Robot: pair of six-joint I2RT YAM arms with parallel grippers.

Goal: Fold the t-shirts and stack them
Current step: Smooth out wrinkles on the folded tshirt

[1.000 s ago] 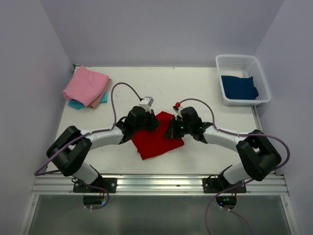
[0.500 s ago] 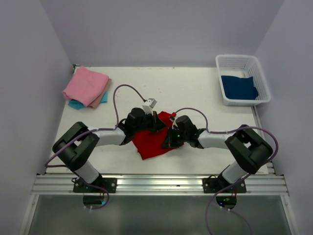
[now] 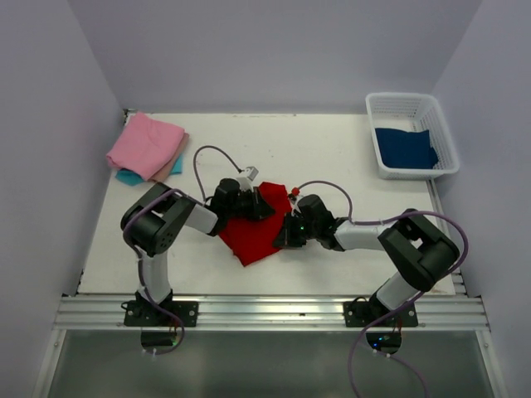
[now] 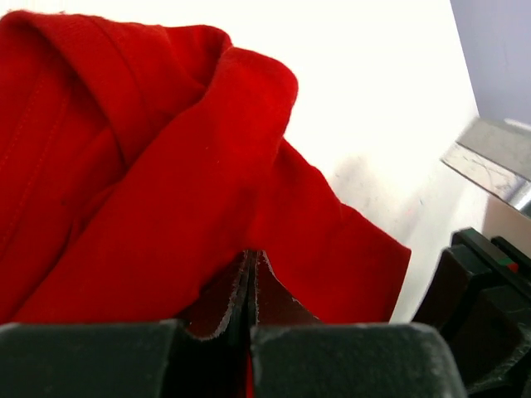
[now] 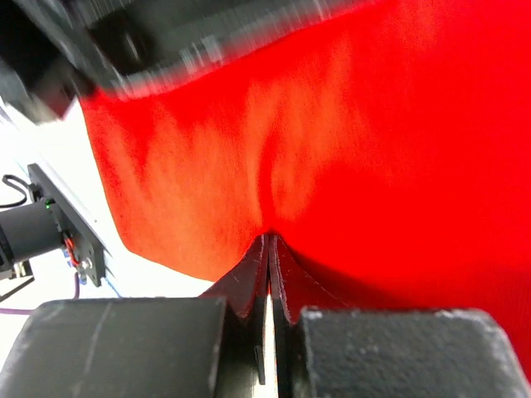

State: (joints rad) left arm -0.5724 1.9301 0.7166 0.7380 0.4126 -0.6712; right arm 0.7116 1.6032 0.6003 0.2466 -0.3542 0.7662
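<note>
Red t-shirt [image 3: 253, 239] lies rumpled at the centre of the surface [image 3: 332, 149]. Left tool [image 4: 251, 264] is clamped on its 12 o'clock edge and right tool [image 5: 269, 247] on its 3 o'clock edge. Pink t-shirt [image 3: 145, 143] lies at 10 o'clock.

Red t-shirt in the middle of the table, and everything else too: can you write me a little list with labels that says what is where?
red t-shirt: crumpled, partly folded, on the middle of the table
left hand: shut, pinching the red cloth on its left side
right hand: shut, pinching the red cloth on its right side
far left corner: folded pink t-shirt on top, beige t-shirt and turquoise t-shirt peeking out below
far right corner: white basket with a dark blue t-shirt inside
</note>
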